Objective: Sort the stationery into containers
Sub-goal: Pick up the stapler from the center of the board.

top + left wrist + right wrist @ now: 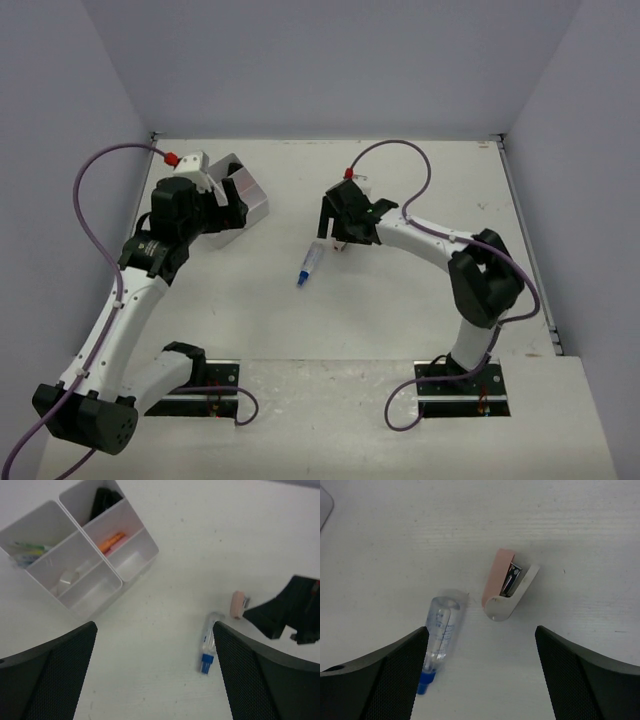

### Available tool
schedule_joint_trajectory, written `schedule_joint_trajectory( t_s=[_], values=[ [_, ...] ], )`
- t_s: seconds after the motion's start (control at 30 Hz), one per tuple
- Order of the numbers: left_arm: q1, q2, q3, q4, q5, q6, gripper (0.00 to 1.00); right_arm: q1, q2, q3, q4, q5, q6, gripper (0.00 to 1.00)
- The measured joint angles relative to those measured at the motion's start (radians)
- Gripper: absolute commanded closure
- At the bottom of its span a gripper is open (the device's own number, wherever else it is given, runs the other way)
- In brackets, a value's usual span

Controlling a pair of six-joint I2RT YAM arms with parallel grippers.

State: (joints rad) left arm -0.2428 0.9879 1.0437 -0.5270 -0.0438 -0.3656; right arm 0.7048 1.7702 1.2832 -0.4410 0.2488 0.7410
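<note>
The white six-compartment tray (pixel 94 604) stands at the far left of the table (pixel 400 200); it also shows in the top view as the tray (pixel 252 200). In it lie green and yellow pens (pixel 27 550), orange and pink highlighters (pixel 112 542), a clear tape roll (pixel 67 578) and a black item (pixel 102 502). My left gripper (pixel 155 675) hovers open and empty beside the tray, seen from above as the left gripper (pixel 218 196). A clear glue bottle with a blue cap (pixel 439 630) and a small pink-and-white stapler (pixel 506 587) lie mid-table. My right gripper (pixel 482 680) hangs open just above them, nothing between its fingers.
From the left wrist view, the glue bottle (pixel 208 645) and the stapler (pixel 238 604) lie to the right, with the right arm's black gripper (pixel 290 612) beyond them. Grey walls bound the table on three sides. Both arm bases sit at the near edge.
</note>
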Motion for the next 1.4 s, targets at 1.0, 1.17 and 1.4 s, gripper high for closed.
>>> schedule_joint_trajectory(
  t_s=[1.0,1.17,1.4],
  values=[
    [0.0,0.019,-0.187,0.153,0.413,-0.119,0.0,0.012,0.151,-0.008,-0.049,0.155,-0.1,1.0],
    [-0.05,0.167,-0.204,0.36,0.605,-0.249,0.0,0.208,-0.141,-0.29,0.182,0.199,-0.345,1.0],
    [-0.169,0.263,-0.24,0.62,0.756,-0.391,0.1,0.346,-0.516,-0.475,0.515,0.133,-0.534,1.0]
  ],
)
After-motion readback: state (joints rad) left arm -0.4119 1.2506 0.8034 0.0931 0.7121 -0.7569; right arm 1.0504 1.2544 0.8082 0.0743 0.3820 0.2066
